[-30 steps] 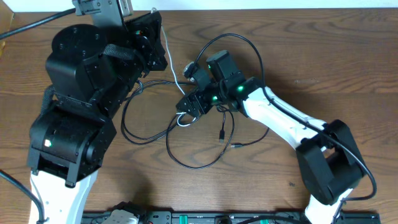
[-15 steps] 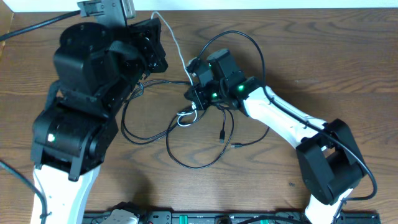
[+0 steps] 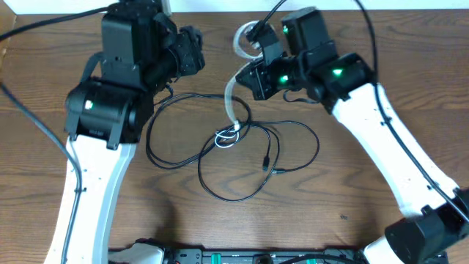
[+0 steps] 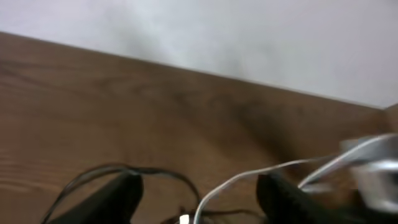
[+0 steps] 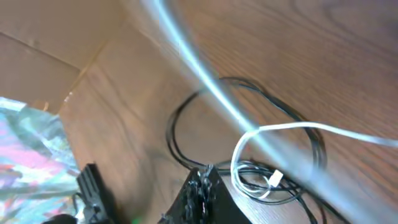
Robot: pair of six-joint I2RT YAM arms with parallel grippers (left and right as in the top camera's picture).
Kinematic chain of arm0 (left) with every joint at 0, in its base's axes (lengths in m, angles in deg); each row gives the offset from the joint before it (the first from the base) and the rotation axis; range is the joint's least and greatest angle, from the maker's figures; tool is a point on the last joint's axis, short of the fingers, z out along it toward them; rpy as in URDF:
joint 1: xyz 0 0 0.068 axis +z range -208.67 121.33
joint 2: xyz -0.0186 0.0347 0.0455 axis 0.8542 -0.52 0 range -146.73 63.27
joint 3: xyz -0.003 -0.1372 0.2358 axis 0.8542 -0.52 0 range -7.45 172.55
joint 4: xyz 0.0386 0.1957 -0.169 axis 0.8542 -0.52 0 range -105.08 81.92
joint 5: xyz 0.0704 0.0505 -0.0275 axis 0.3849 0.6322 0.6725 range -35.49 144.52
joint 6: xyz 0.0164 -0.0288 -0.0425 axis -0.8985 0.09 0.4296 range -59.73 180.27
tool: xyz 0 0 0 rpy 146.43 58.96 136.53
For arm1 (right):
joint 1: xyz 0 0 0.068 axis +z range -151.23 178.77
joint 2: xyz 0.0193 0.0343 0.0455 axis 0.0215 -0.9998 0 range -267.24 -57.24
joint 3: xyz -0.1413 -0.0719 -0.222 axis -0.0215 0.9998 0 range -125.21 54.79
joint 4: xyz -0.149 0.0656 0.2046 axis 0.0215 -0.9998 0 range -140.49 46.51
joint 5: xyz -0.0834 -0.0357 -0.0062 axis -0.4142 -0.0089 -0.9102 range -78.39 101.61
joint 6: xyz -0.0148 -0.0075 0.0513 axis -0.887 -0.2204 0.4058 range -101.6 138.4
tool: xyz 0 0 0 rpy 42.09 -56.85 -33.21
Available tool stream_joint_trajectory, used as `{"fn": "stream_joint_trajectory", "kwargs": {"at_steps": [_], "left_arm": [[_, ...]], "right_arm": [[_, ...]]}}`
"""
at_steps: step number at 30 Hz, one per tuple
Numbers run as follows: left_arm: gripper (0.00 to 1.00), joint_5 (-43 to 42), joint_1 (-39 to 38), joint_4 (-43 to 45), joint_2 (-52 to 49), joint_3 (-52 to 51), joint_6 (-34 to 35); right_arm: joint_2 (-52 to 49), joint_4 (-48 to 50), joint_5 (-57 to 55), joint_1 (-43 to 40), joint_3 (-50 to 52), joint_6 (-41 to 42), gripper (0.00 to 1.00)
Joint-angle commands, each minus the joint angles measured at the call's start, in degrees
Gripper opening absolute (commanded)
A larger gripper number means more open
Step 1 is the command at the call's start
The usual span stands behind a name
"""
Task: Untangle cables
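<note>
- Table point(image 3: 410, 66): brown wood grain; both arms reach over its far half.
- Left arm point(image 3: 110, 110): black upper housing on a white lower link, with its tool end pointing toward the right arm.
- Right arm point(image 3: 381, 125): long white link, black head with green lights, raised above the cable pile.
- Black cables point(image 3: 217, 195): wide loose loops lying flat on the table, below and between the two grippers and nearer the robot's base than either. They cross in a knot roughly under the right gripper.
- White cable point(image 3: 231, 99): motion-blurred. It rises from that knot as a pale band up to the right gripper and curls past it in a small loop. In the left wrist view it runs between and beyond the left fingers without touching them.
- Left gripper point(image 4: 200, 190): jaws spread wide, the two dark fingers point(image 4: 121, 196) well apart, nothing gripped.
- Right gripper point(image 3: 253, 79): jaws closed, and it appears to pinch the white cable, which hangs from it down to the table.
- White plug end point(image 5: 275, 180): small, lying inside the knot just below the right fingertip.
</note>
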Motion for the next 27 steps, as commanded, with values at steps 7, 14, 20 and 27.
{"fn": "stream_joint_trajectory", "kwargs": {"at_steps": [7,14,20,27], "left_arm": [[0.71,-3.48,2.10,-7.50,-5.95,-0.22,-5.55],[0.69,-3.48,2.10,-15.39,-9.16,-3.74,-7.04],[0.68,-3.50,2.56,-15.21,-9.18,-10.93,-5.92],[0.55,-11.63,4.59,-9.73,-9.18,-20.61,-4.63]], "right_arm": [[-0.68,-4.20,-5.29,-1.53,-0.96,0.85,0.01],[-0.68,-5.77,-5.62,-5.84,-0.96,2.12,0.01],[-0.68,-7.34,-6.49,-7.98,-0.96,2.08,0.05],[-0.68,-8.09,-9.99,-8.11,-0.94,2.08,0.21]]}}
